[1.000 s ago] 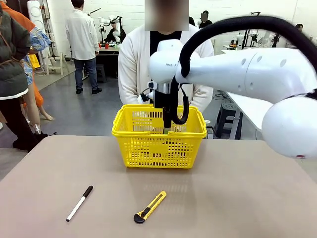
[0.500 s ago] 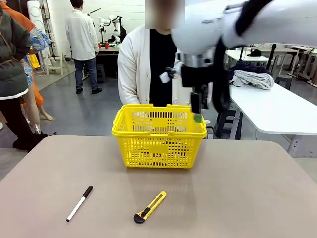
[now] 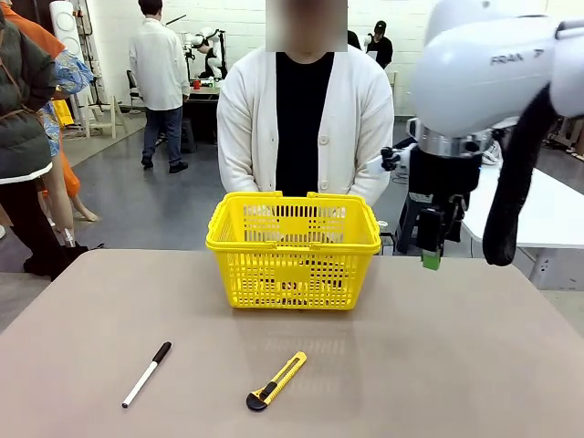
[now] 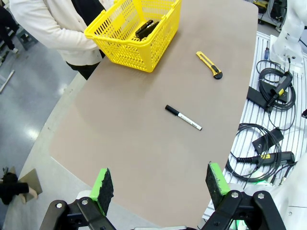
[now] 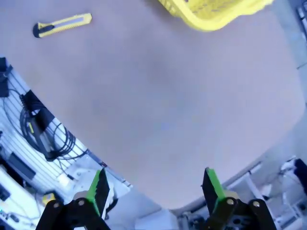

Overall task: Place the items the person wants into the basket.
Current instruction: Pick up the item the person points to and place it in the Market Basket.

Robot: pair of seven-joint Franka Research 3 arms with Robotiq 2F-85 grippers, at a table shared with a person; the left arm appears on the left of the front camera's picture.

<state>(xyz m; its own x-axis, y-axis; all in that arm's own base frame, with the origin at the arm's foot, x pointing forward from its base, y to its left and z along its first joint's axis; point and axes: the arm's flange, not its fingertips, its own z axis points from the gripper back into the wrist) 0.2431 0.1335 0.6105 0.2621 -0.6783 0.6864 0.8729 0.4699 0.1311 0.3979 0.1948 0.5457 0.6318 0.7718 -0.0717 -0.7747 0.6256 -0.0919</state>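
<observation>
Both the right gripper (image 3: 431, 258) and the left gripper (image 4: 160, 184) hang empty with jaws wide. The basket (image 3: 293, 248) sits before the person (image 3: 304, 128), dark items (image 4: 145, 28) inside. The marker (image 3: 147, 374) and knife (image 3: 276, 380) remain on the table (image 3: 456, 365); grabbing either unwanted tool would probably spoil the task.

One yellow basket (image 3: 293, 251), one white marker (image 3: 146, 374), one yellow utility knife (image 3: 276, 380), several people (image 3: 305, 123).
</observation>
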